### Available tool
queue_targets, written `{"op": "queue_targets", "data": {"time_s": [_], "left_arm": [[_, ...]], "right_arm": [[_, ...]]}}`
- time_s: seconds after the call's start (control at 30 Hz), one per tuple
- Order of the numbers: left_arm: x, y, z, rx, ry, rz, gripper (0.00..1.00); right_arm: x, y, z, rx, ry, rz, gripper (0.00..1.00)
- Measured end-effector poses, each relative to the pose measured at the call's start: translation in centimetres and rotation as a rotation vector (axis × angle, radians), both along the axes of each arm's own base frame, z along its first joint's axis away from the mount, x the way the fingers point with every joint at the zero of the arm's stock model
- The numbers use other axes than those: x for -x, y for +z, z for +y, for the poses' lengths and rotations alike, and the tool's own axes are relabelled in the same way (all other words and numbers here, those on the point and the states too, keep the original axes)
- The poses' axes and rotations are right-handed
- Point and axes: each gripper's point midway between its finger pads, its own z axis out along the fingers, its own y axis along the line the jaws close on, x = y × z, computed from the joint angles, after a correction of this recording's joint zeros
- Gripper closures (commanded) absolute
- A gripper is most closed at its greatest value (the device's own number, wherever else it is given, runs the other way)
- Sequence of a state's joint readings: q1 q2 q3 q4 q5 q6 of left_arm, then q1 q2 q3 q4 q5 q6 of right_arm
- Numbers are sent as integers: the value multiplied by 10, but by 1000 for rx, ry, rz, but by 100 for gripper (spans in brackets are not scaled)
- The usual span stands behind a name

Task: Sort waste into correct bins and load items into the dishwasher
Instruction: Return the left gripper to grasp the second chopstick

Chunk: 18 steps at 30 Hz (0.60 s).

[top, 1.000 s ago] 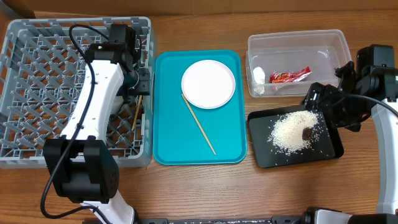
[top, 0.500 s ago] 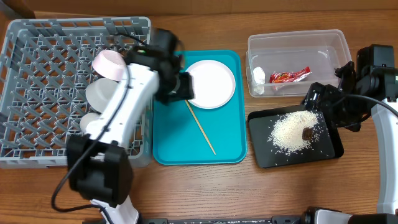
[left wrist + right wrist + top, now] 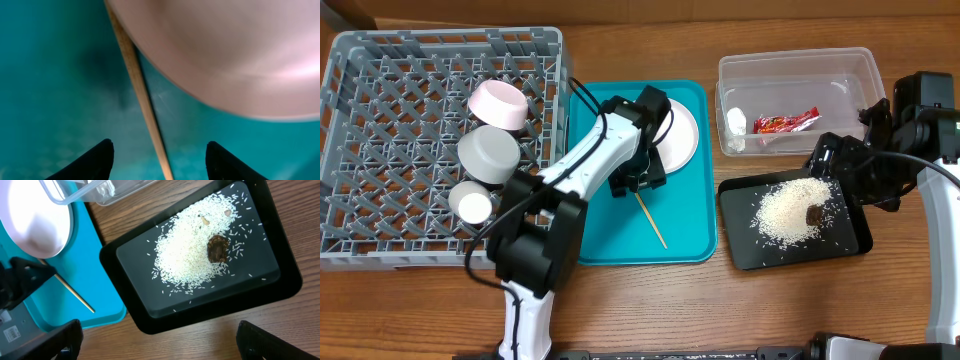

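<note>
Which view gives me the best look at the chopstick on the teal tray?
Left wrist: the chopstick fills the frame, running between the open fingers. Overhead shows only its lower end; the left arm hides the rest. Right wrist catches a small stretch.

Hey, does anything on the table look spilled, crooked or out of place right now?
Nothing looks spilled or broken. The rice is scattered loosely but stays inside the black tray. The only askew thing is a single chopstick lying diagonally on the teal tray, its upper end by the plate rim.
</note>
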<state>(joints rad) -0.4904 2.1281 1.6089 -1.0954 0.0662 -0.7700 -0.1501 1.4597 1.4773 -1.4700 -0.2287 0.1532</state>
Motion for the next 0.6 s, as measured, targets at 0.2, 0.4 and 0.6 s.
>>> {"op": "queue_targets", "data": {"time_s": [0.2, 0.4, 0.6], "left_arm": [[5, -19, 1, -19, 28, 50, 60], [6, -19, 1, -20, 44, 56, 96], [10, -18, 11, -36, 61, 85, 96]], "right_arm": [[0, 0, 0, 0, 0, 0, 0], [0, 0, 0, 0, 0, 0, 0], [0, 0, 0, 0, 0, 0, 0]]}}
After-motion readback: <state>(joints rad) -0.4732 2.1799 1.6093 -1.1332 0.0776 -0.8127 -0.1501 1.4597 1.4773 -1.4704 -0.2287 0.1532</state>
